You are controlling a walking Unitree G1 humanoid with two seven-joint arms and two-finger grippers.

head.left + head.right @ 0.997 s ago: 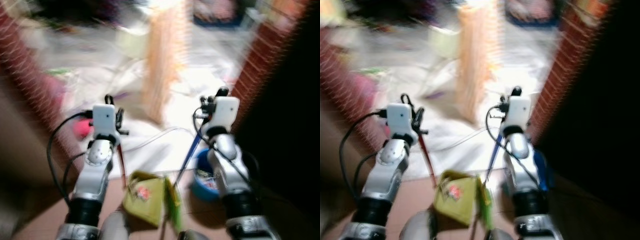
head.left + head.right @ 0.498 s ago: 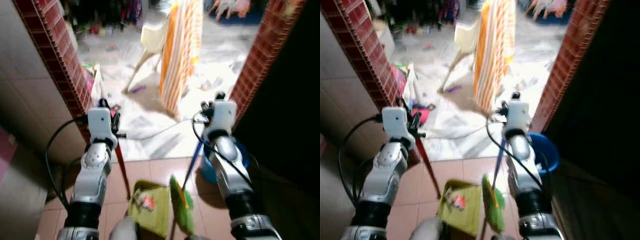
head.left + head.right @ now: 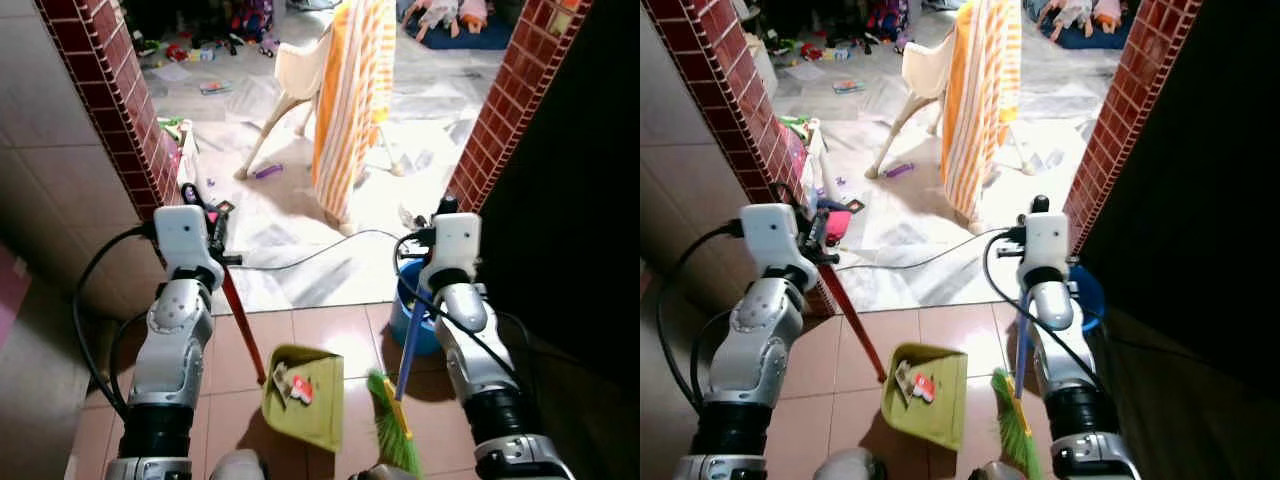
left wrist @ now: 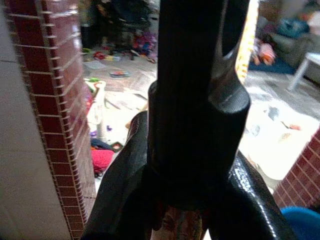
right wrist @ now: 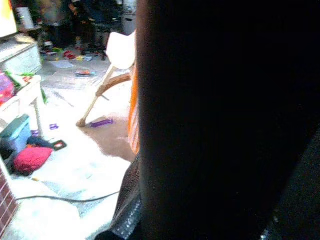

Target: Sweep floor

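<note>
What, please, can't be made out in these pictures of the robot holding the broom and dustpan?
- Right gripper: the white wrist housing hides its fingers in the eye views; its wrist view is blocked by a dark shape.
- Scraps in the yellow-green plastic dustpan: too small to identify.
- Green-bristled broom with a blue handle: the bristle tips are cut by the bottom edge.
- Blue plastic bucket: the right arm covers most of it.
- Toys on the far floor: too small.

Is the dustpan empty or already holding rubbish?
Holding rubbish: the dustpan has crumpled litter, including a red-and-white scrap, in its tray.
</note>
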